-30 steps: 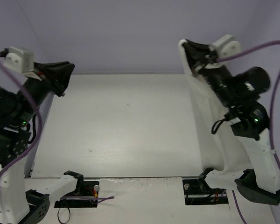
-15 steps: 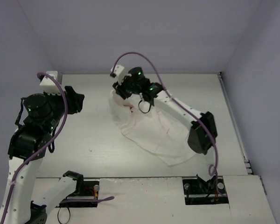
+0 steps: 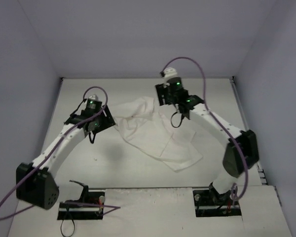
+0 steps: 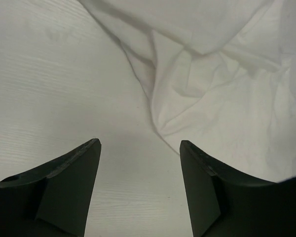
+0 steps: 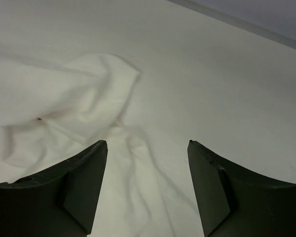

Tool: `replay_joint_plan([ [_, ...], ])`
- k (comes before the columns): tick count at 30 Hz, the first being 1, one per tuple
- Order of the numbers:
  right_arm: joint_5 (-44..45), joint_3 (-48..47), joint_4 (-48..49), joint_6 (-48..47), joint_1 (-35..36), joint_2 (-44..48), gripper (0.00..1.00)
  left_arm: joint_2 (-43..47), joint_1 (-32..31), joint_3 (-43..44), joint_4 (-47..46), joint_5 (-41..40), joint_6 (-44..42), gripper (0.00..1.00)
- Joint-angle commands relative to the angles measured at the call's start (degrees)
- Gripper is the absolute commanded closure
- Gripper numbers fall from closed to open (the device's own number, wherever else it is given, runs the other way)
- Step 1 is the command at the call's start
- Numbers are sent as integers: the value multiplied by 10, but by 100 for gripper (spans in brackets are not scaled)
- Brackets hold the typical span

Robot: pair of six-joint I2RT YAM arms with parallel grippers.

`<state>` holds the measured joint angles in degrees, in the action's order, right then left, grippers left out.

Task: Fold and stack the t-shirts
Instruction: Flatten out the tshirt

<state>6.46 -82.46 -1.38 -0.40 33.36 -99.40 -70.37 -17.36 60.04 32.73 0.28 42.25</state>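
The broad, pale white table (image 3: 113, 165) fills the floor of the booth. On its middle lies one crumpled white soft-fabric t-shirt (image 3: 155, 136), plain side up, spread slantwise from far left to near right, rumpled in folds at its far end. The black two-fingered left tool (image 4: 140, 145) sits just beside the shirt's left edge, released, with bare table between its fingers. The black two-fingered right tool (image 5: 148, 145) hangs over the far right corner of the shirt, fingers spread, gripping nothing.
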Motion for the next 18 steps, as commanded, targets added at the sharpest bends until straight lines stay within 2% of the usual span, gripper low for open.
replay_joint_plan([
  [1,109,163,25,104,-25,186,37,-60,-68,2,-110,9,109,39],
  [4,117,267,23,153,-36,280,37,-101,-109,-3,-127,-9,130,39],
  [8,113,348,16,186,-41,345,37,-153,-113,-34,-168,-15,158,40],
  [11,109,377,0,222,-43,366,38,-192,-113,-34,-173,-15,152,42],
  [18,106,428,-12,278,-45,381,38,-216,-113,-23,-177,-32,135,44],
])
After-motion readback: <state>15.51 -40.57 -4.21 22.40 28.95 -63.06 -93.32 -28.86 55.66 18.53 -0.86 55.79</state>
